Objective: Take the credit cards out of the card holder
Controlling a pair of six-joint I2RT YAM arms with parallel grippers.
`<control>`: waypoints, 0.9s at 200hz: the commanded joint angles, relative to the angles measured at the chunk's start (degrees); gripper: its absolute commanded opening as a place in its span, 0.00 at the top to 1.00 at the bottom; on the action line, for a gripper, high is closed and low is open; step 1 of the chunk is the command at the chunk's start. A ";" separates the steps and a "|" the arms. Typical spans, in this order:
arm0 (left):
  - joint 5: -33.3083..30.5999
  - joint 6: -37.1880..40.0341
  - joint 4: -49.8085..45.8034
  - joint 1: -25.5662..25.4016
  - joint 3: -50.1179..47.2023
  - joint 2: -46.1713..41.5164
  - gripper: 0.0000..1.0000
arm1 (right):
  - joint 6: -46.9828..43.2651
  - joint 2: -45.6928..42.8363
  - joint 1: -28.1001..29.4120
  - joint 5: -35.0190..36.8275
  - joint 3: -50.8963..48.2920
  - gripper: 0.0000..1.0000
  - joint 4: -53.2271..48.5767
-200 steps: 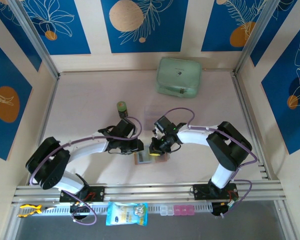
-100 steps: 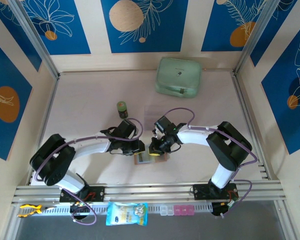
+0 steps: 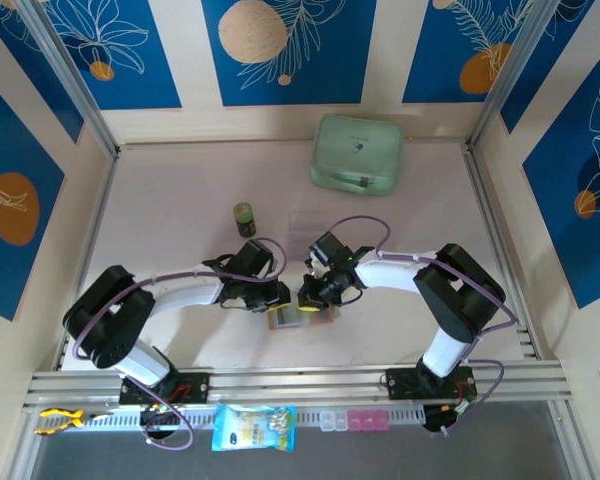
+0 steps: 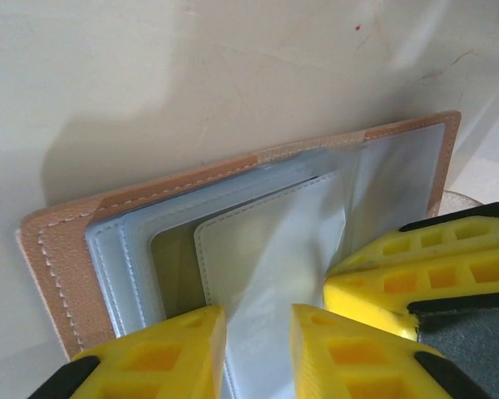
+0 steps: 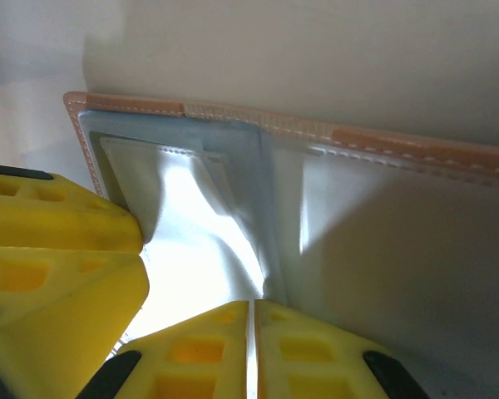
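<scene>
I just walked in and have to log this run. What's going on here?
Both arms meet over the open card holder, which lies flat on the table. The left gripper has its fingers slightly apart at a clear pocket sleeve. The right gripper is shut, its tips at the grey lining near the fold. Whether cards sit in the pockets is hard to tell.

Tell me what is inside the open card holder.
Inside the card holder, layered grey and clear pocket sleeves show. The left tool and right tool cover the far part, and glare on the sleeves hides what they hold.
</scene>
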 commanded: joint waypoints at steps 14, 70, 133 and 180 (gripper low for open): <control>-2.18 1.13 -4.93 -0.22 1.50 -0.94 0.72 | 0.50 -1.16 -0.27 -1.46 -0.83 0.89 -0.53; -2.65 0.59 -4.67 -0.24 1.34 -1.10 0.71 | 0.54 -1.24 -0.25 -1.42 -0.97 0.89 -0.53; -3.00 0.02 -4.51 -0.22 1.06 -1.17 0.66 | 0.70 -1.32 -0.21 -1.50 -1.36 0.89 -0.09; -3.62 -0.29 -4.71 -0.37 1.50 -1.58 0.65 | 0.78 -1.28 -0.25 -1.45 -1.54 0.89 0.00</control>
